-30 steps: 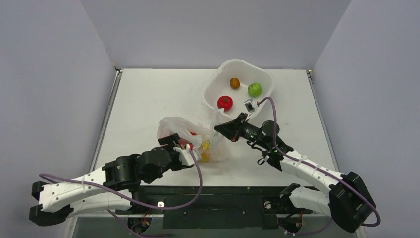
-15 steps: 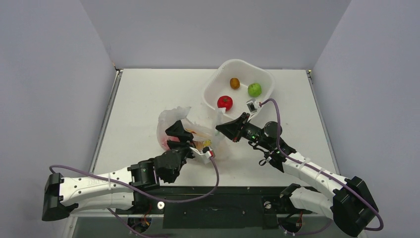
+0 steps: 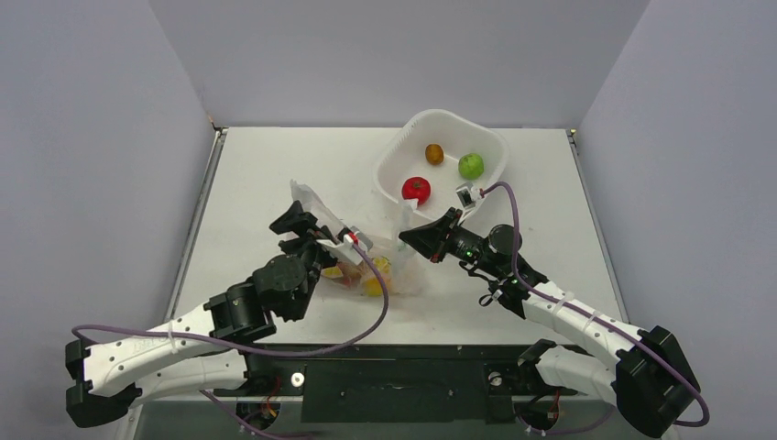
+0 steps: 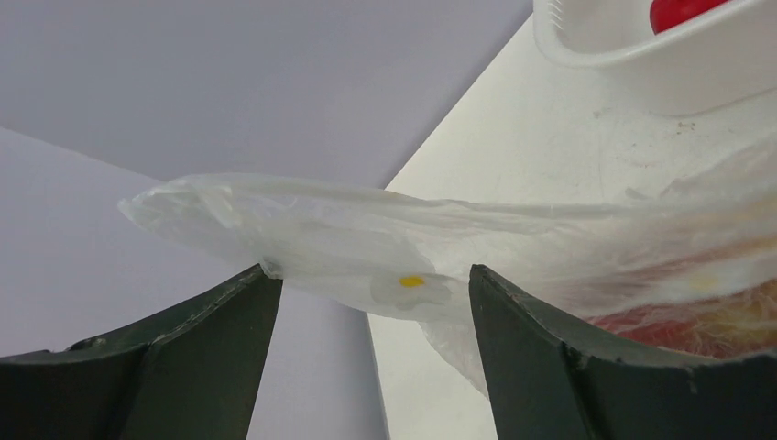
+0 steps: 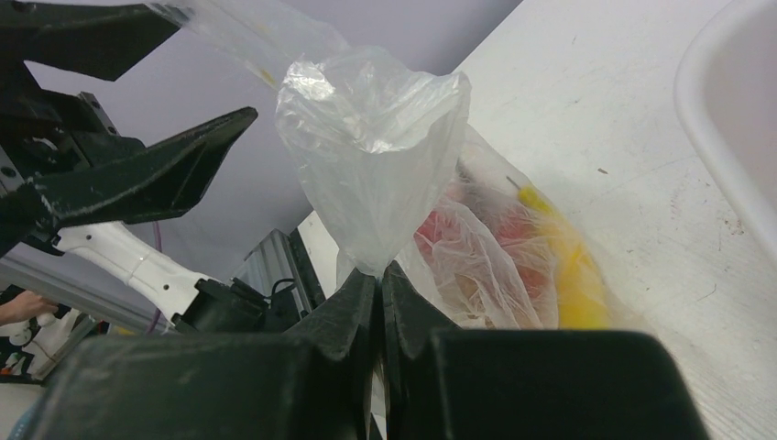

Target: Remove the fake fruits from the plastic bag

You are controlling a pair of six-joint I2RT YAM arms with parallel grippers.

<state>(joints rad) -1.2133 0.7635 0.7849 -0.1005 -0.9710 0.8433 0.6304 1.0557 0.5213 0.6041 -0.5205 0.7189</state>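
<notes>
The thin, crinkly, translucent plastic bag (image 3: 403,270) w/ the lemon-slice print lies mid-way across the white table (image 3: 257,174), between the two arms and just near-left of the white rigid square tub (image 3: 394,156). Thru the film we make out an orange-yellow plastic fruit (image 3: 376,280) and a red lump (image 3: 335,272) beside it. It's prob. the grape bunch, tho we can't tell for sure. A glossy red round fruit (image 3: 416,189) sits in the tub, w/ a green apple (image 3: 471,166) and a small brown oval fruit (image 3: 434,153).

Right gripper (image 5: 377,270): jaws closed tight on a bunched corner of the bag, film pinched at the tips and lifted off the table. Left gripper (image 4: 366,275): jaws wide apart at the bag's opposite (left) edge. A flap of film runs across the gap betw. the fingers, but nothing is clamped and no fruit is in it.

Step in hand, as we judge it: opening up the bag, w/ the right arm holding one side and the left lining up on the other. Three task fruits are out, at least two to go.

Next move calls for the left jaws either to close on that loose flap and spread the bag, or to reach past it for a fruit. The film is thin & slippery, so we'd want a firm pinch on film only. Risk: catching film + fruit together and dragging the whole bag.
</notes>
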